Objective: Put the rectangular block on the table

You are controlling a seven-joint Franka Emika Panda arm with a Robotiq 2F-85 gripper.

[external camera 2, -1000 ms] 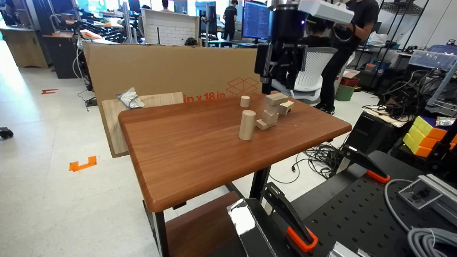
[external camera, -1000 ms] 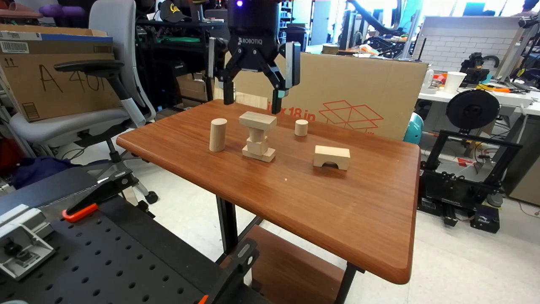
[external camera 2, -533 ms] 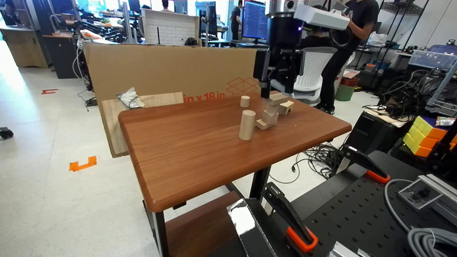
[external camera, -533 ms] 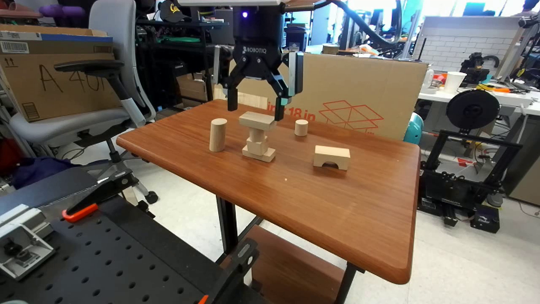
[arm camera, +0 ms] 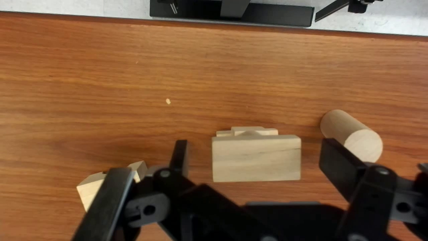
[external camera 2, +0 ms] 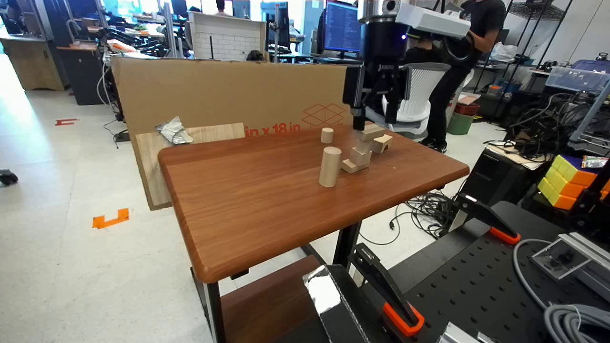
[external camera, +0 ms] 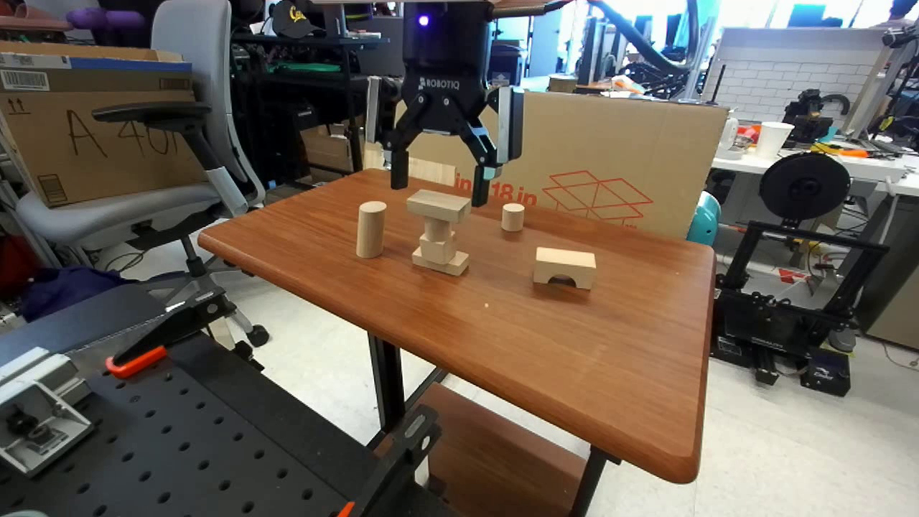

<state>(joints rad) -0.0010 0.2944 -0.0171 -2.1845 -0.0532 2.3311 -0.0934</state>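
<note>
See block [arm camera: 256, 159] atop stack [external camera: 437, 248], lower ctr of wrist view, near gripper [external camera: 439, 194], spread wide w/ nothing held. Prob. light, stiff, slick-ish, not fragile; pinch by short ends.

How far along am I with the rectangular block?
Alignment looks done: the gripper is open and, in the wrist view, the rectangular block shows between its jaws. Nothing is in hand: the block tops the wooden stack. Left: grasping, lifting and setting it on the table.
</note>
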